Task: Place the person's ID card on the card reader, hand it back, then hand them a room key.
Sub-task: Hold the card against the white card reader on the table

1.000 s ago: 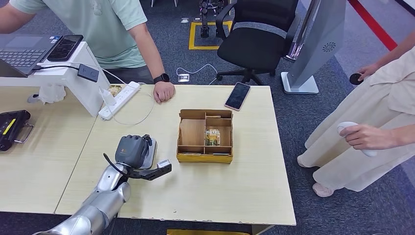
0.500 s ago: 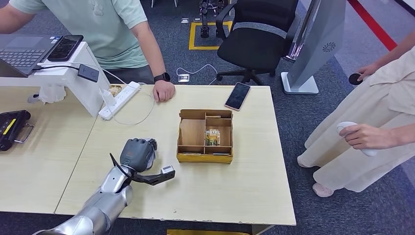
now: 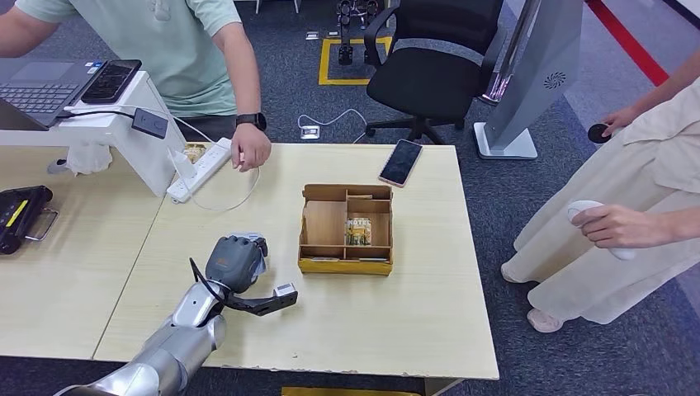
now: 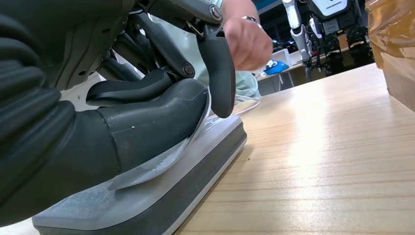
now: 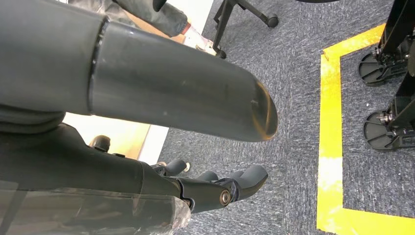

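Pale wood table [image 3: 396, 322] with the left hand [image 3: 235, 262] on the card reader [image 4: 147, 200].

Smooth light wood grain covers the wide table top; on it stands a square cardboard box [image 3: 345, 229] with thin dividers, and one compartment holds room key cards [image 3: 358, 231] lying flat. A person's hand [image 3: 250, 153] is raised at the far edge, above a white power strip [image 3: 201, 169]. The card reader is a flat slab, pale grey on top with a dark rim and rounded corners. The left hand, dark and ribbed, pinches the ID card [image 4: 161, 161] between thumb and fingers; the thin pale card bends a little, and one end touches the reader's top while its long axis slopes up into the hand. The right hand [image 5: 215, 188] hangs over blue-grey carpet [image 5: 293, 73], fingers slightly curled and holding nothing.
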Controlling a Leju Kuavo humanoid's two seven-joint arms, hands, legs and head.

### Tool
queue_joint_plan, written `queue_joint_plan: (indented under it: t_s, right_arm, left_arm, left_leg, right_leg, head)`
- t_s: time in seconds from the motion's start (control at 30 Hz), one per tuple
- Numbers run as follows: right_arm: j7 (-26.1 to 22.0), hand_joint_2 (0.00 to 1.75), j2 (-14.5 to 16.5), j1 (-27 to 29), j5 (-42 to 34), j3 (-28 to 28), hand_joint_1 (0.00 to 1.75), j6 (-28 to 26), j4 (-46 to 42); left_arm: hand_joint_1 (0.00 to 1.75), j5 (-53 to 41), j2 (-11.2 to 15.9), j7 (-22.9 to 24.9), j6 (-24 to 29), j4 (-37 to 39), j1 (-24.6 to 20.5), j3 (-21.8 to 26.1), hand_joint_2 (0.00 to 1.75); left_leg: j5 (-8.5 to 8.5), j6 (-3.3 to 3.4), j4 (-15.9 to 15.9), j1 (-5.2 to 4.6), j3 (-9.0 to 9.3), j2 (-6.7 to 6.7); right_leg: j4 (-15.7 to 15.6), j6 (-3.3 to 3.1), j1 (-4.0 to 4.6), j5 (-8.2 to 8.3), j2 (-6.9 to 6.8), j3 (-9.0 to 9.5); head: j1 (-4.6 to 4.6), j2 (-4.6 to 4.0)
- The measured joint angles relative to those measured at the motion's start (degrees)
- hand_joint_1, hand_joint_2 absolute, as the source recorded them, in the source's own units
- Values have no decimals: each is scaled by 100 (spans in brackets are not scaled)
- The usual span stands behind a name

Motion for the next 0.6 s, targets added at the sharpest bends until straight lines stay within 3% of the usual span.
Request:
queue_joint_plan:
  t_s: [0.6]
  right_arm:
    - [-8,0,-11,2,2,0,0,8,0]
  left_arm:
    - [175,346,45,72,59,55,-69,-301,175]
  left_leg:
    - [0,0,0,0,3,0]
  right_leg:
    - [0,0,0,0,-2,3]
  head:
    - [-1,0]
